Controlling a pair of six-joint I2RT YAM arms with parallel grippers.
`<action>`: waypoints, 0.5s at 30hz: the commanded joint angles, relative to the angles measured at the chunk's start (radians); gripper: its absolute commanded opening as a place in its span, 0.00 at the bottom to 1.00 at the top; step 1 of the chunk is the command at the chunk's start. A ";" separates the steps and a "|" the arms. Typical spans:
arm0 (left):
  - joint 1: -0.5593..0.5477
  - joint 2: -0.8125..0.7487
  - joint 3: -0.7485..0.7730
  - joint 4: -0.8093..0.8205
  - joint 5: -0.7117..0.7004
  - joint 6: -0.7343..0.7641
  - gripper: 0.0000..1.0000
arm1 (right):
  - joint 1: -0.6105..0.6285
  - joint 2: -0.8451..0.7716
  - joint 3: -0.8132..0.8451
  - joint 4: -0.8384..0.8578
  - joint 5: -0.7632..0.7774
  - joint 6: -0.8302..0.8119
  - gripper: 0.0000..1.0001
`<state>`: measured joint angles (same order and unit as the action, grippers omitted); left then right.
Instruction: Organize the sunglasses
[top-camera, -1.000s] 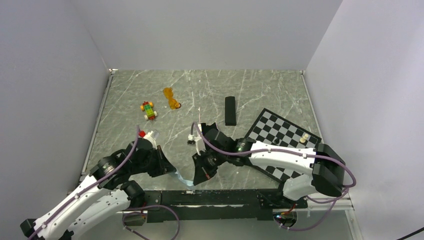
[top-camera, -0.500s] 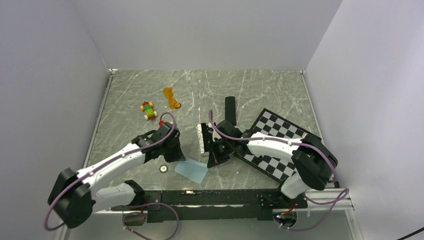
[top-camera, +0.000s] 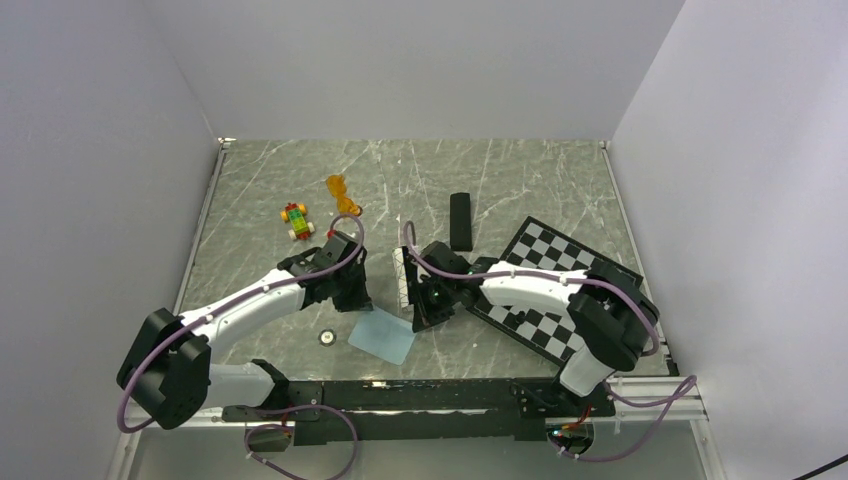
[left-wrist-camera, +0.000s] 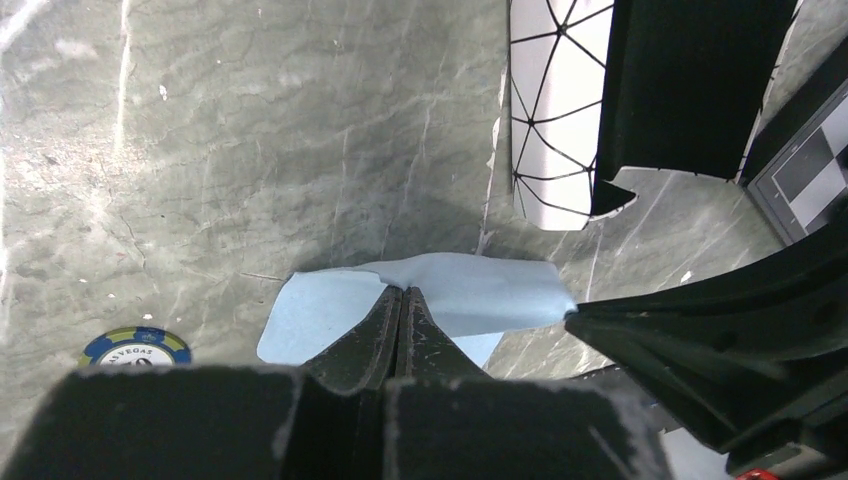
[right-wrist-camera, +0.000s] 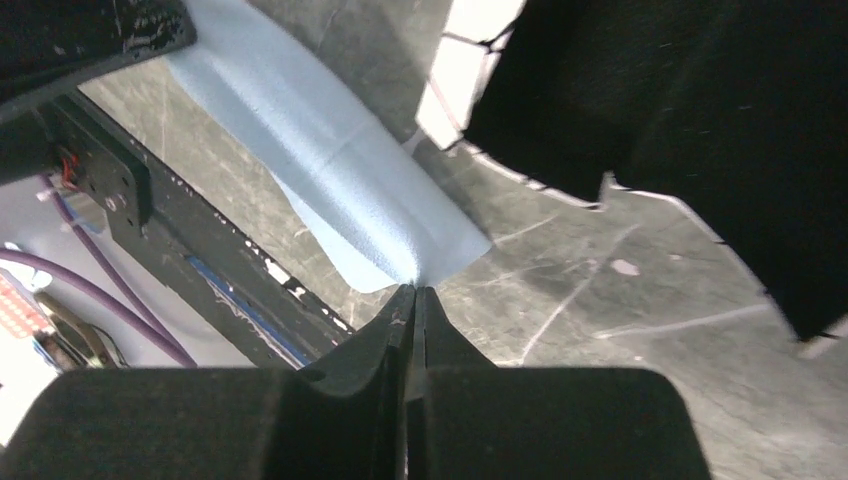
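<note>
In the top view, the orange translucent plastic sunglasses (top-camera: 343, 196) are seen lying toward the far left of the grey marble-patterned table (top-camera: 520, 180), just beside a small colourful toy car (top-camera: 297, 220) and well apart from both claws. No thin black wire pair can be made out. The orange pair is judged light, stiff but brittle, and slick on the lenses, so the narrow bridge between the lobes would best be taken. The table looks hard and smooth, and it is enclosed by plain pale walls.

In the left wrist view, the left gripper (left-wrist-camera: 398, 300) is seen closed, pinching the pale blue cloth (left-wrist-camera: 480, 295) near the table's near edge.

In the right wrist view, the right gripper (right-wrist-camera: 414, 292) is seen closed on a corner of that cloth.
</note>
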<state>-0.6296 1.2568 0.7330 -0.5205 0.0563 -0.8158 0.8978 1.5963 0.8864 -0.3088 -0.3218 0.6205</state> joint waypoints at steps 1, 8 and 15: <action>0.002 -0.007 0.012 -0.022 0.023 0.044 0.00 | 0.070 0.023 0.060 -0.050 0.056 0.022 0.07; 0.002 -0.051 -0.033 -0.054 0.043 0.046 0.00 | 0.123 0.020 0.048 -0.052 0.065 0.080 0.08; 0.002 -0.123 -0.079 -0.089 0.064 0.057 0.00 | 0.167 0.069 0.088 -0.068 0.067 0.090 0.09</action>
<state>-0.6296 1.1851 0.6743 -0.5869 0.0948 -0.7792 1.0447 1.6455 0.9237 -0.3523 -0.2699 0.6834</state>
